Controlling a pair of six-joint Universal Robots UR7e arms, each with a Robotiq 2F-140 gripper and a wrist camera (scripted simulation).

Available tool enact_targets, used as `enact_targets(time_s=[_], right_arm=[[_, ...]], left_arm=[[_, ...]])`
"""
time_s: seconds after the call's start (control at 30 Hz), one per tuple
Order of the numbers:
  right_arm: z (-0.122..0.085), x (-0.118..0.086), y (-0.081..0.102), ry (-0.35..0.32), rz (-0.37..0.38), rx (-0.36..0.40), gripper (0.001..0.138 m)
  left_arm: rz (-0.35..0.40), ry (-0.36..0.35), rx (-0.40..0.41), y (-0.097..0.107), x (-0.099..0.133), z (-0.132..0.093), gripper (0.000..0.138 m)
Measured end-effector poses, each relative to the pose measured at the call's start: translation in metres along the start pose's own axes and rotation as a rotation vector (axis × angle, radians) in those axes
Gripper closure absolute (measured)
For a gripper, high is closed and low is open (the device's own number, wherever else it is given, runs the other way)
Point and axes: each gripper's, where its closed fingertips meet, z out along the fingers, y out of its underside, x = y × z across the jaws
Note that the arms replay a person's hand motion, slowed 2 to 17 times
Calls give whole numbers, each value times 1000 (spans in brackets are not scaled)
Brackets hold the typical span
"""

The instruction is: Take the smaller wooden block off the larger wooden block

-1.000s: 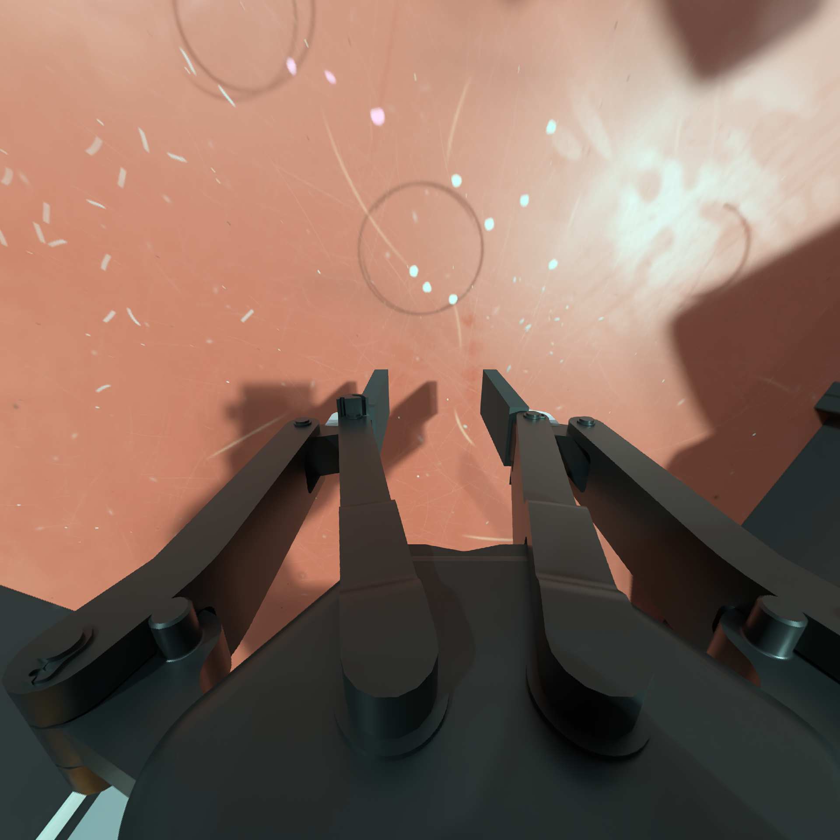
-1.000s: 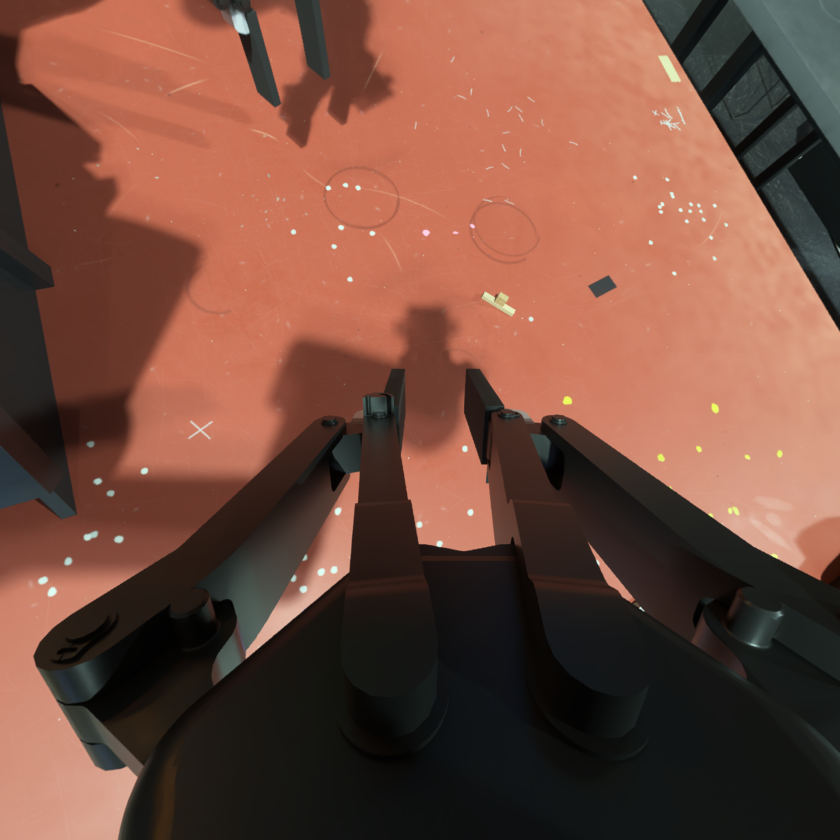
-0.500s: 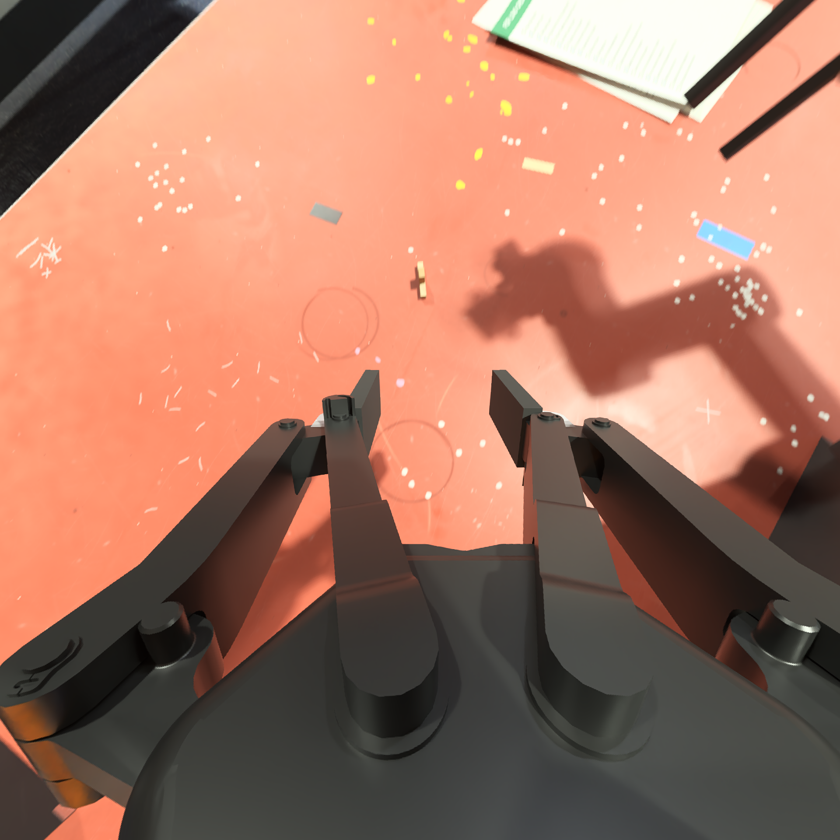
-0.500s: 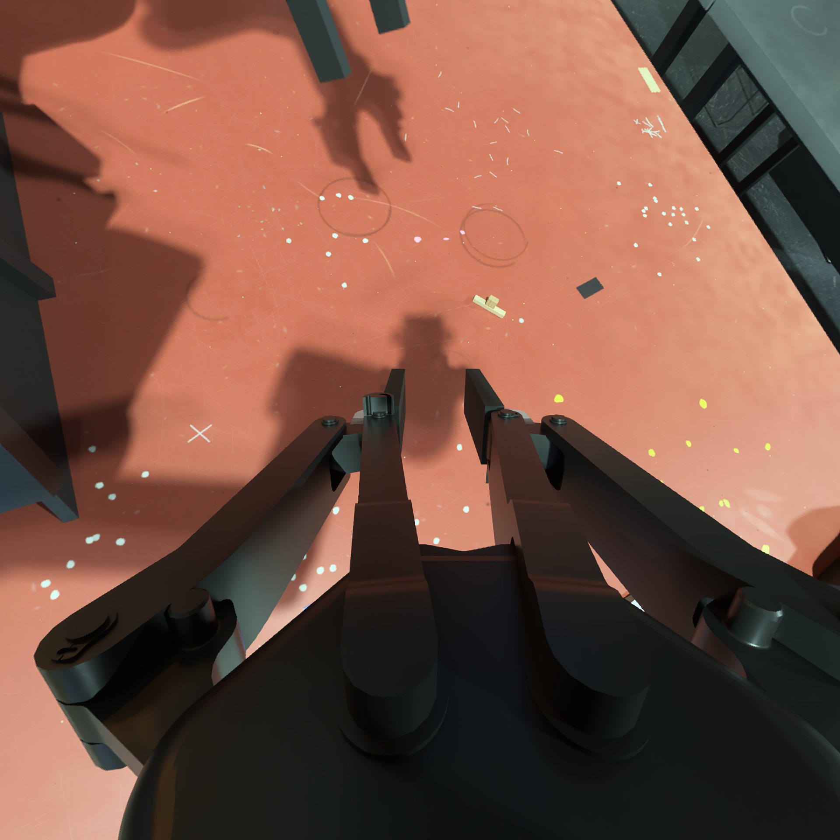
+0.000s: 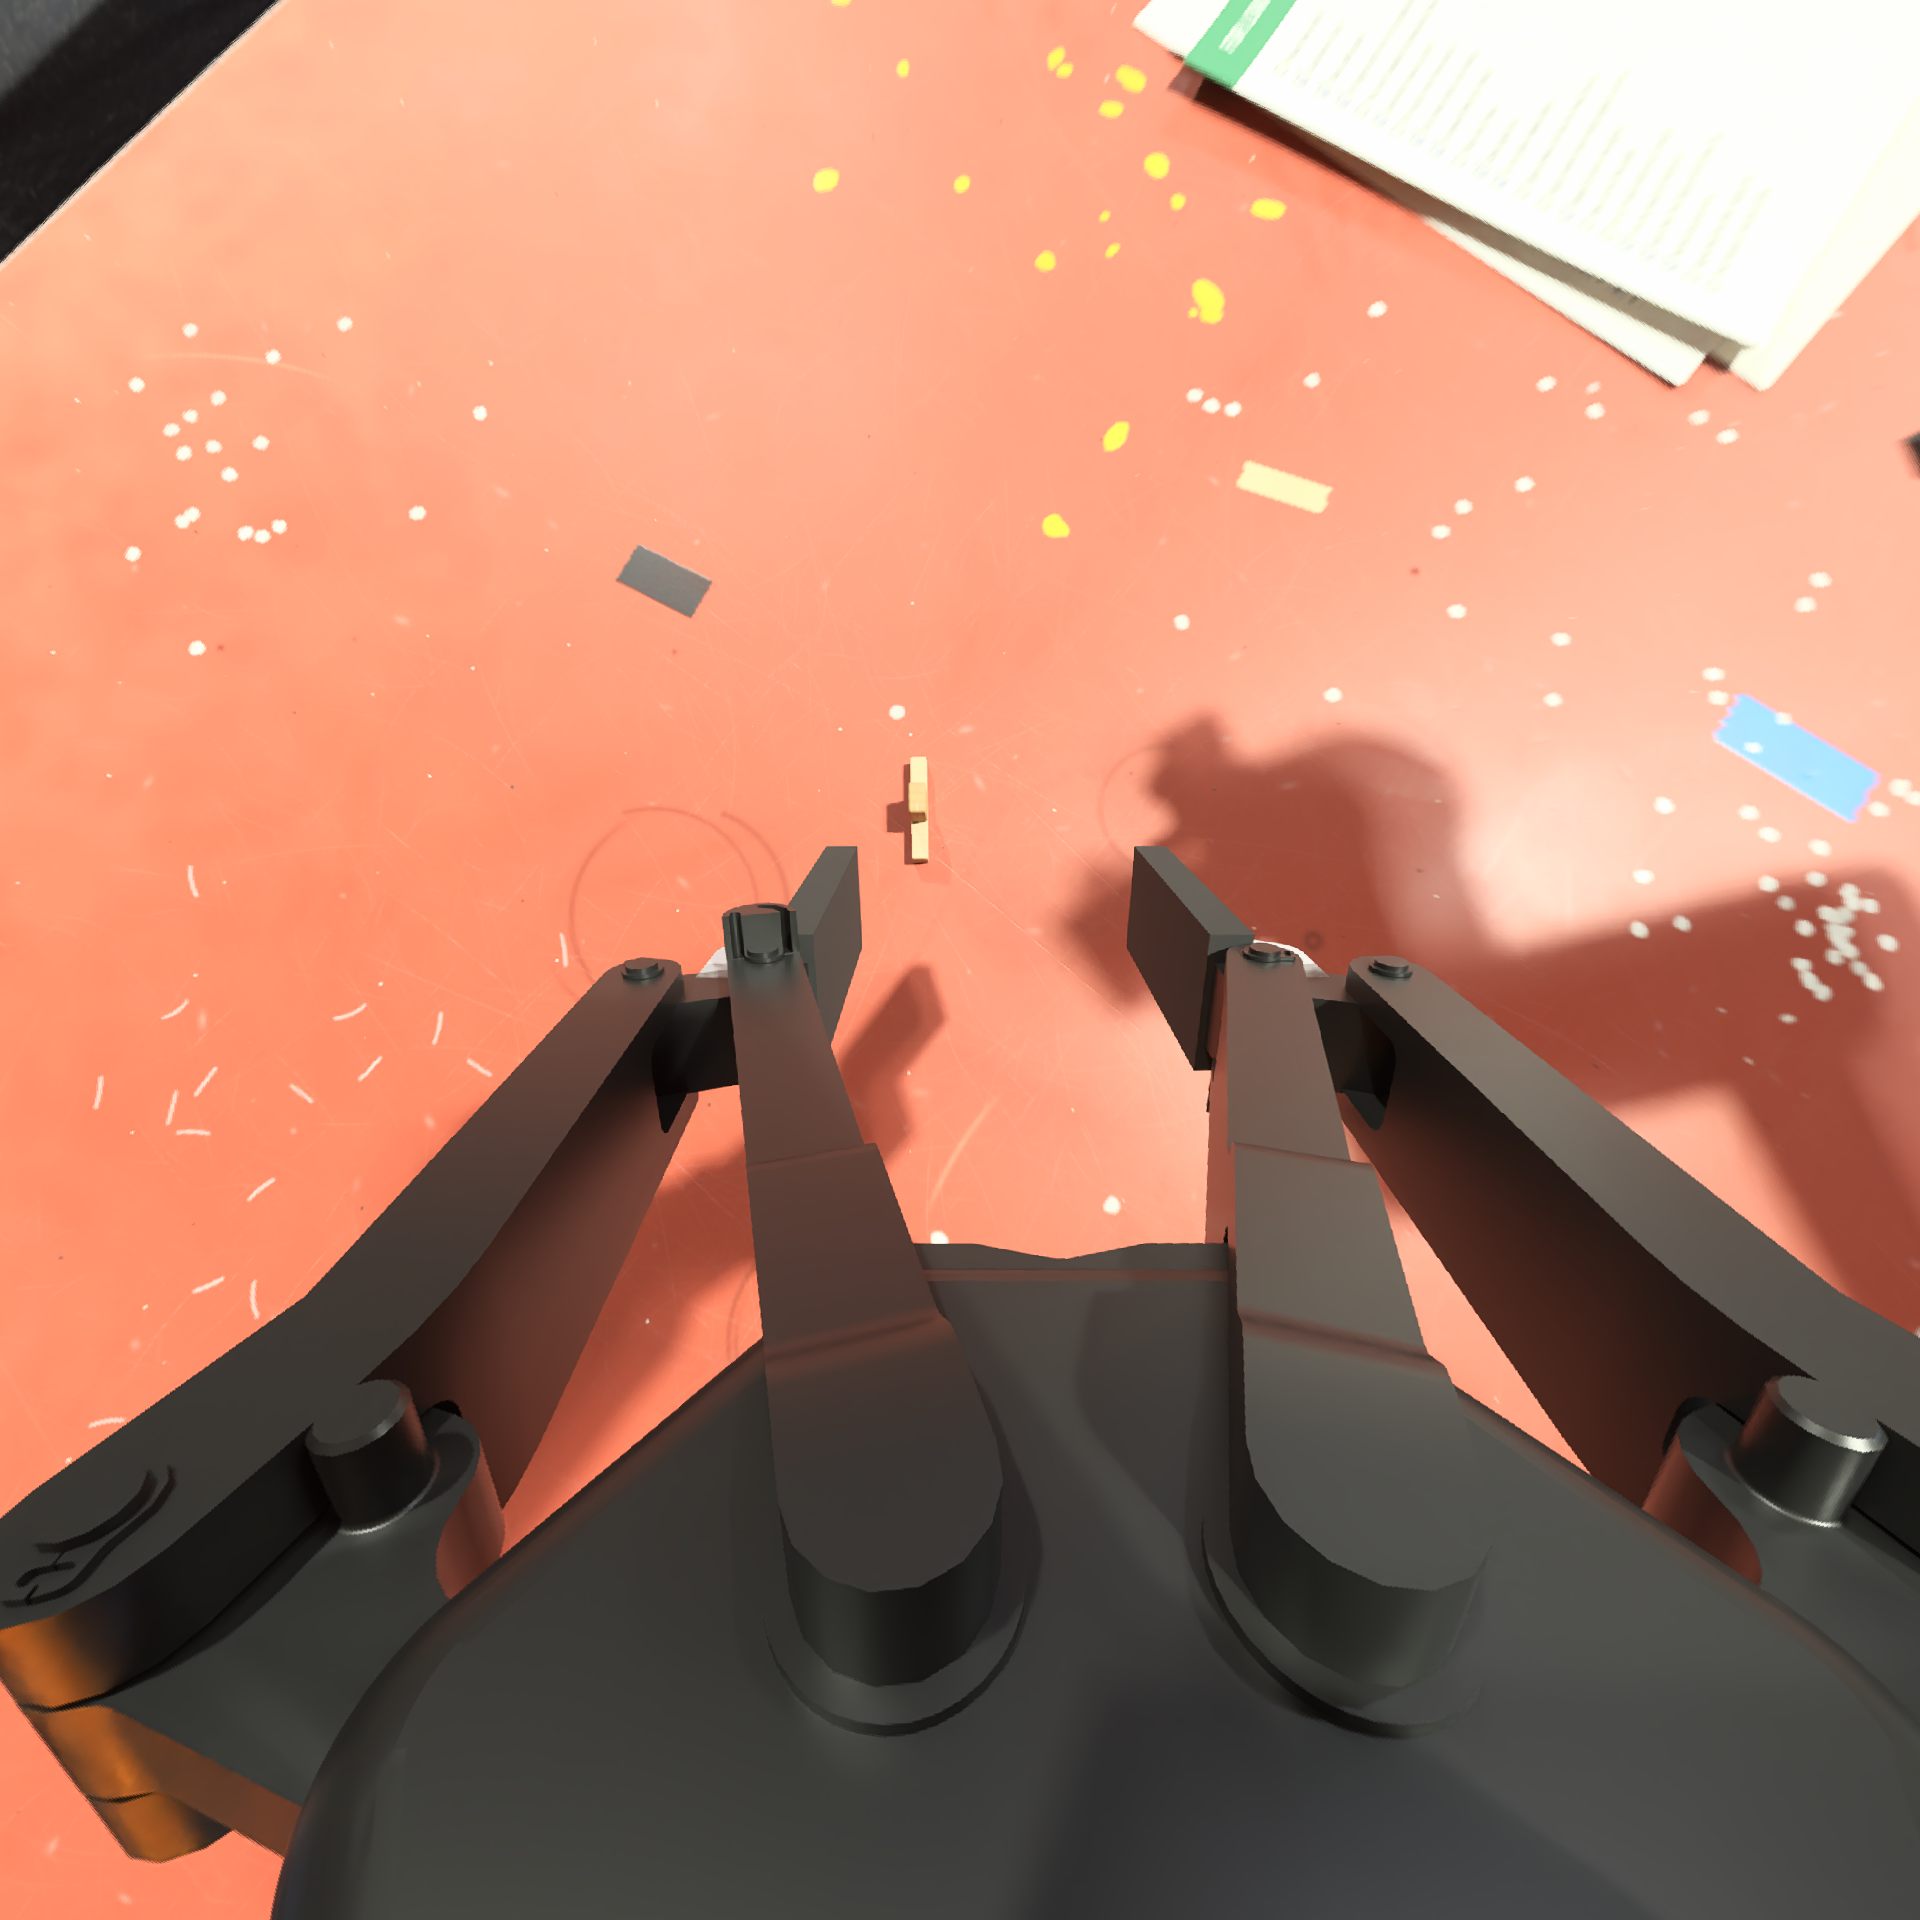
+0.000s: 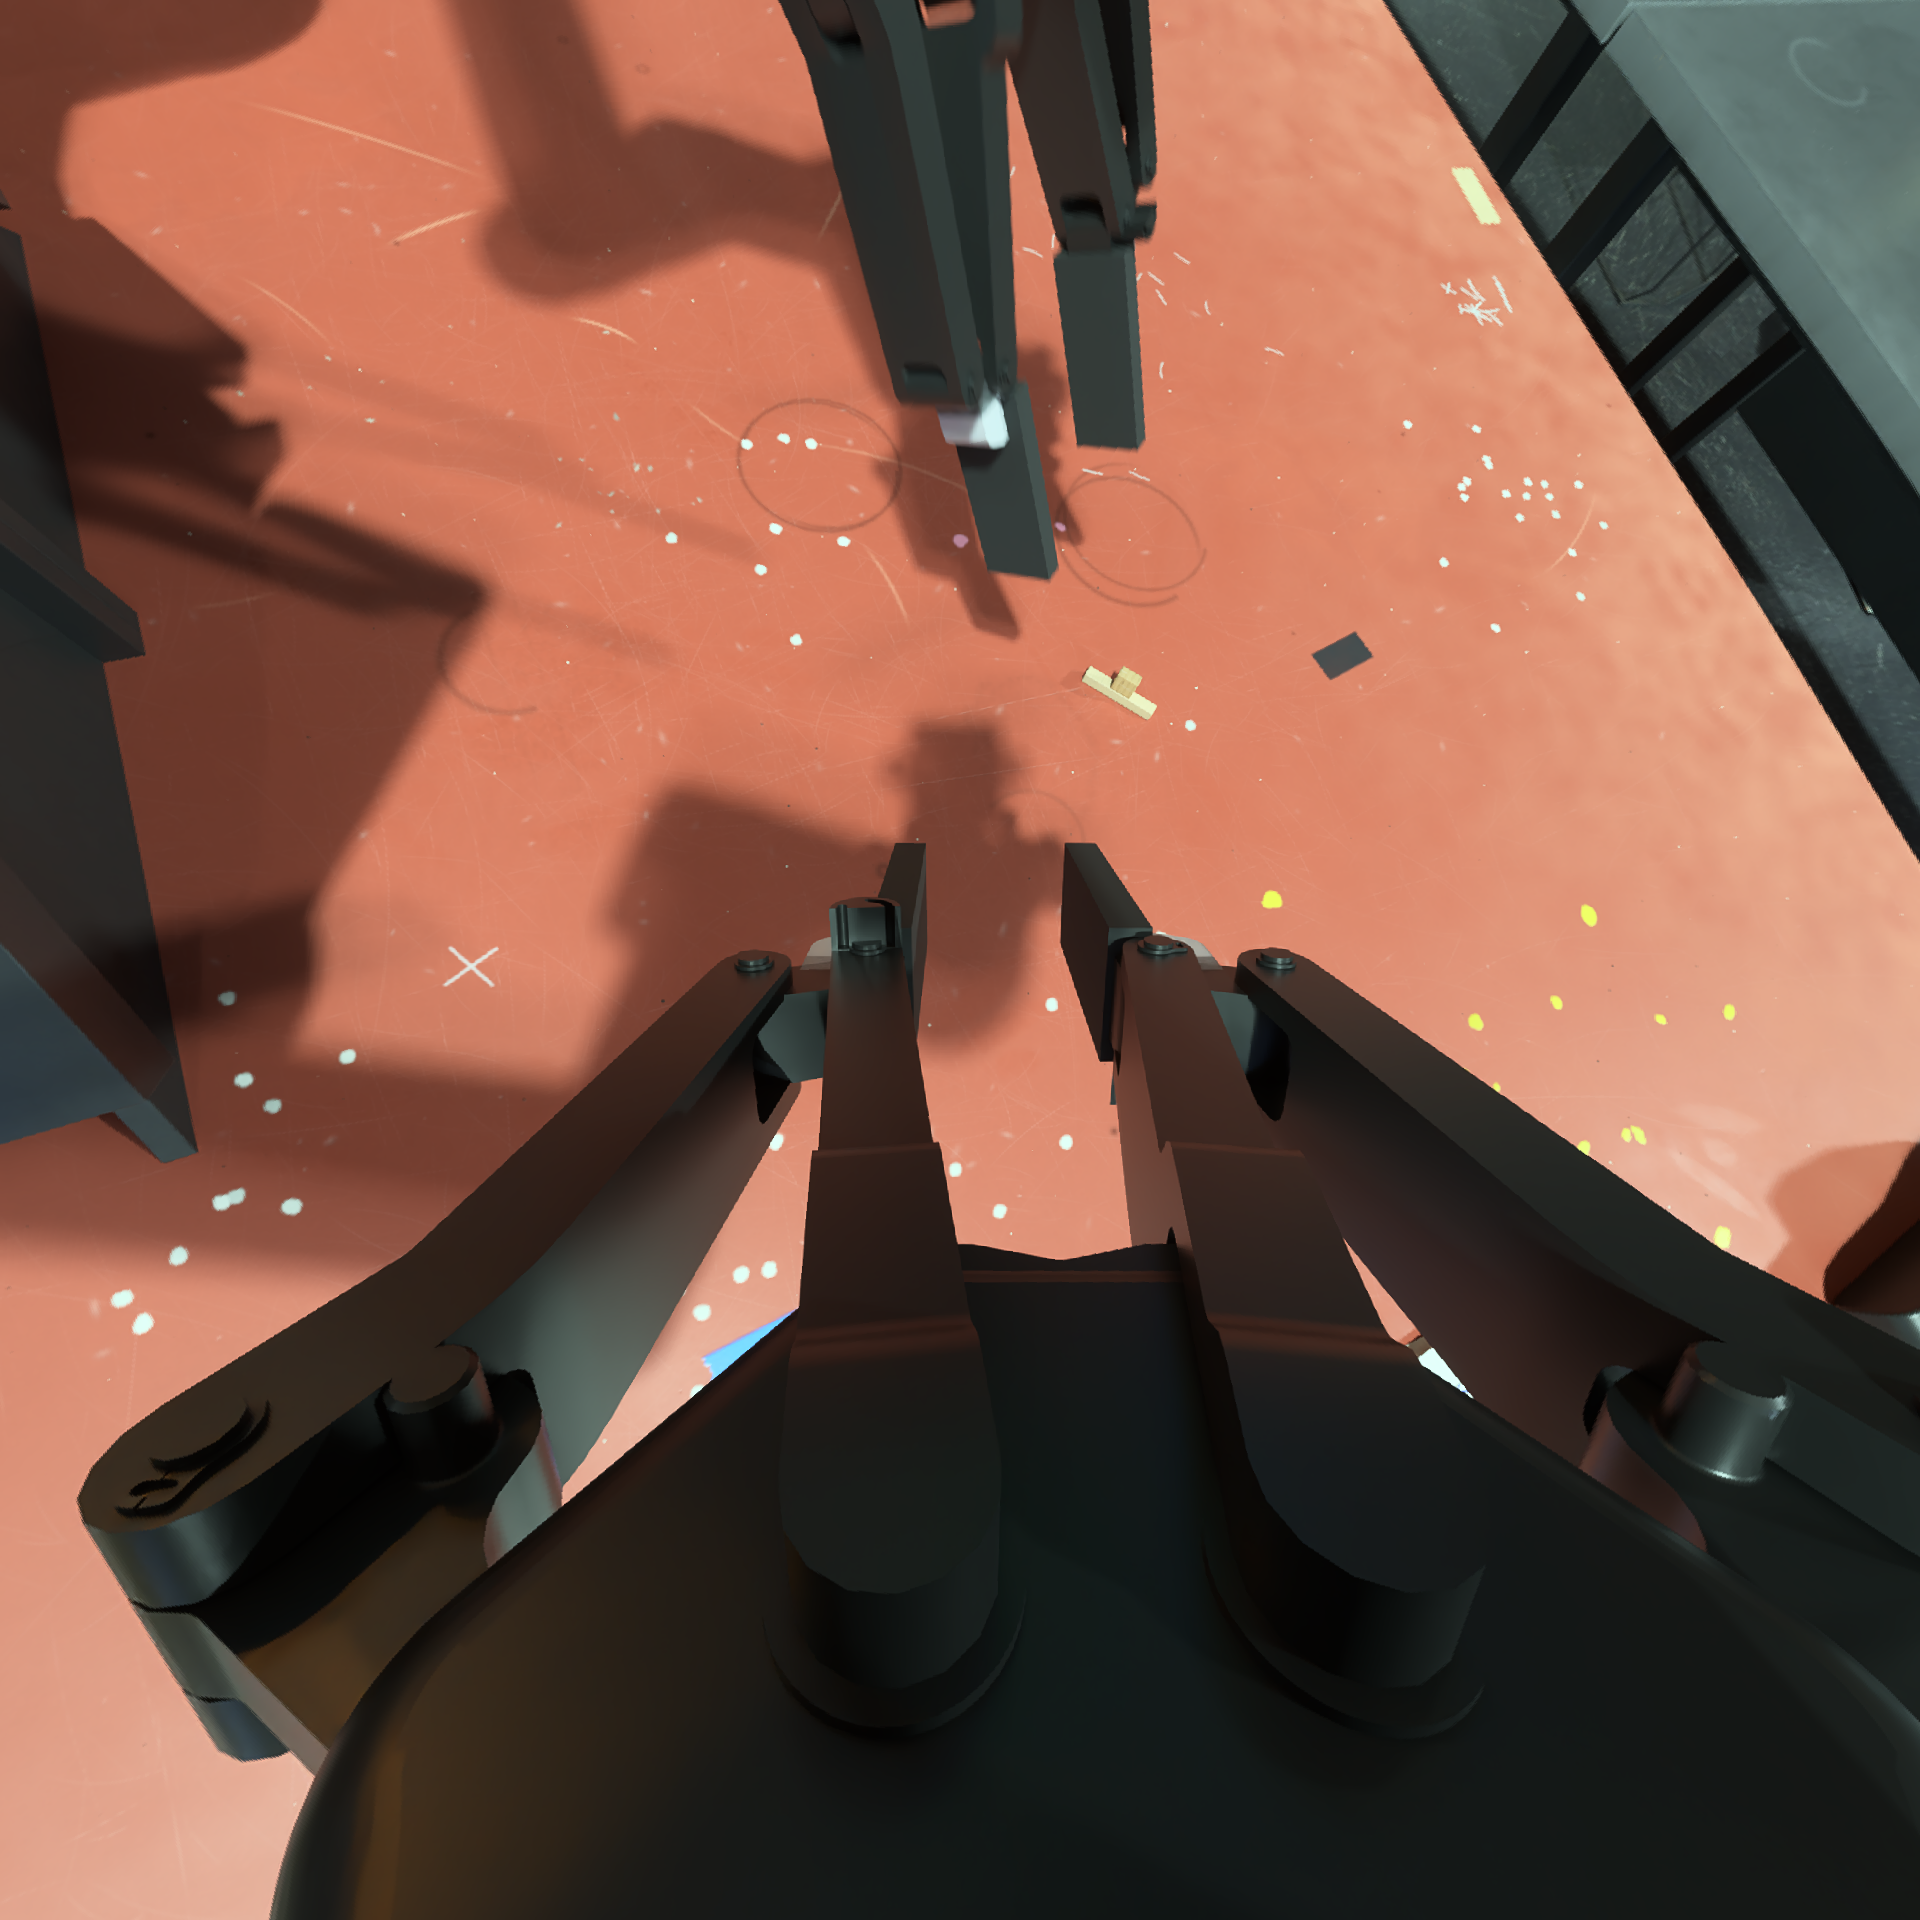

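On the scuffed salmon-red tabletop (image 5: 436,748), a flat dark grey rectangular patch (image 5: 663,580) lies left of the long pale larger wooden block (image 5: 918,836), which carries the small cube-shaped smaller wooden block (image 6: 1125,682) on its middle. The black left gripper (image 5: 994,860) hangs just short of them, jaws apart and empty. Farther right, the black right gripper (image 6: 992,854) hovers, jaws parted narrowly, nothing held

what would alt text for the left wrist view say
The left end effector is open above a salmon-red table, aimed toward a smaller wooden block sitting across a larger wooden block just ahead. White papers lie at the upper right.
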Motion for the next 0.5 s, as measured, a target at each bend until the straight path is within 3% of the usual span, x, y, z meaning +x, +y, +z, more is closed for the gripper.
enact_targets(time_s=[0.23,0.5], right_arm=[[-9,2,3,10,7,19,104],[-15,2,8,12,11,23,104]], left_arm=[[-12,-46,-53,-6,-3,51,70],[-36,-78,-77,-10,-16,83,75]])
